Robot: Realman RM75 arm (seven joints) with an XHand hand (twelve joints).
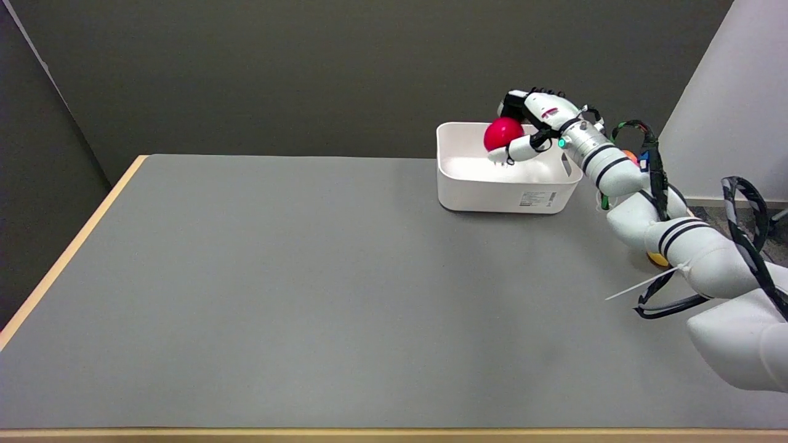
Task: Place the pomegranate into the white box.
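The red pomegranate is held in the air by my right hand, its fingers wrapped over the top and the thumb under it. It hangs over the inside of the white box, near the box's back wall. The box stands at the far right of the grey table, open at the top, with a label on its front wall. My right arm reaches in from the lower right across the box's right rim.
The grey table has a wooden edge along the left and front. Small orange objects lie partly hidden behind the arm at the right. A dark wall stands behind the table.
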